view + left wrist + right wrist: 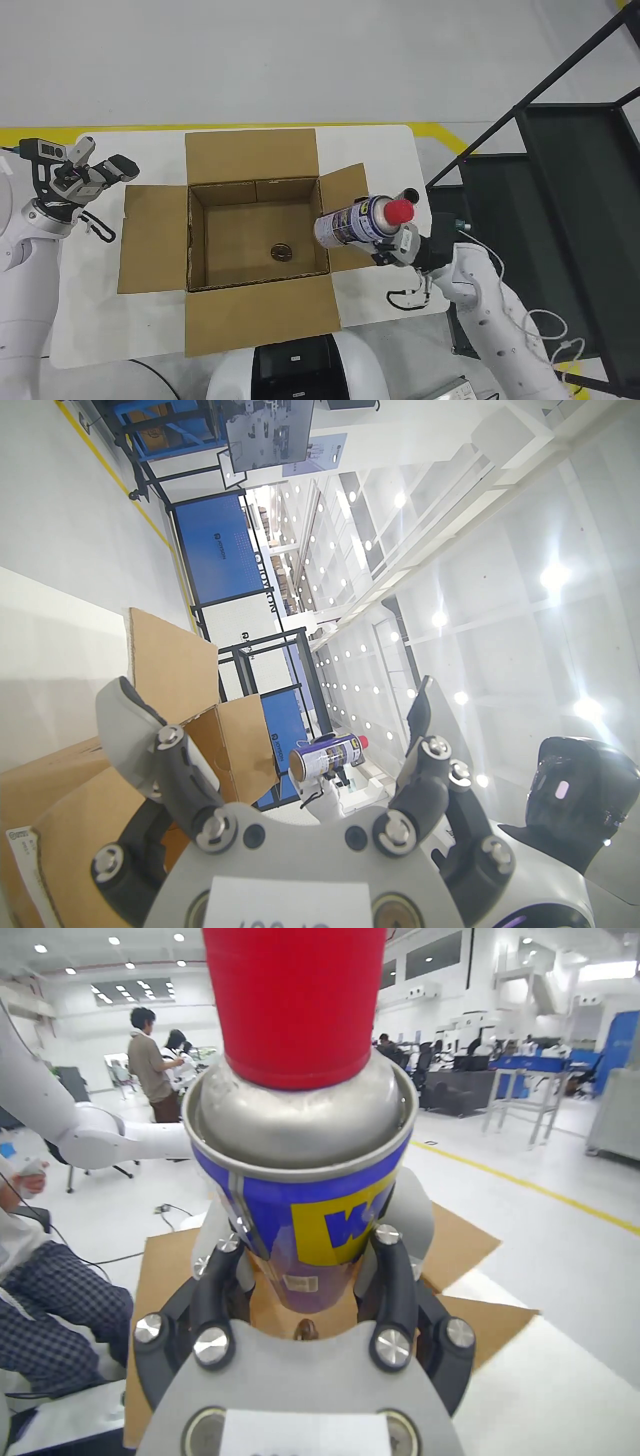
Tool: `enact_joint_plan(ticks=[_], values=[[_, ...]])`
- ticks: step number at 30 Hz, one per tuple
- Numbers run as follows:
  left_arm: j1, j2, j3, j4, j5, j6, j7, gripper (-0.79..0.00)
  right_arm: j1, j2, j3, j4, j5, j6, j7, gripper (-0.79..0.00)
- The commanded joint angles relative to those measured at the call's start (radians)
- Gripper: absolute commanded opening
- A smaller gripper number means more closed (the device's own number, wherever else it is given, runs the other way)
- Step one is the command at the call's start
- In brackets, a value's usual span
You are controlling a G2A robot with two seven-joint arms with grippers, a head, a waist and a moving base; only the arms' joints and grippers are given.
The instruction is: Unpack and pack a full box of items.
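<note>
Spray can (pixel 355 221) in right tool (pixel 312 1220) partly covers box flap (pixel 345 187).

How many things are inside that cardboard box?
1: a small round item on the box floor. The right gripper holds the spray can above its edge. Walls may hide more.

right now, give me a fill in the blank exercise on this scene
1. The right gripper is shut on a ___.
2. The held thing's cap is ___.
3. The left gripper is ___.
4. One small round thing lies inside the ___.
Missing words: can, red, open, box.
</note>
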Motion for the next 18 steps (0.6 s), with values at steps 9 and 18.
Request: enact_joint_plan(ticks=[9, 18], values=[[0.0, 0.0, 0.0, 0.0, 0.0, 0.0, 0.0, 0.0, 0.112, -0.001, -0.114, 0.108, 0.314, 0.002, 0.326, -0.785], [0.0, 0.0, 0.0, 0.0, 0.0, 0.0, 0.0, 0.0, 0.112, -0.001, -0.114, 0.108, 0.314, 0.002, 0.326, -0.785]])
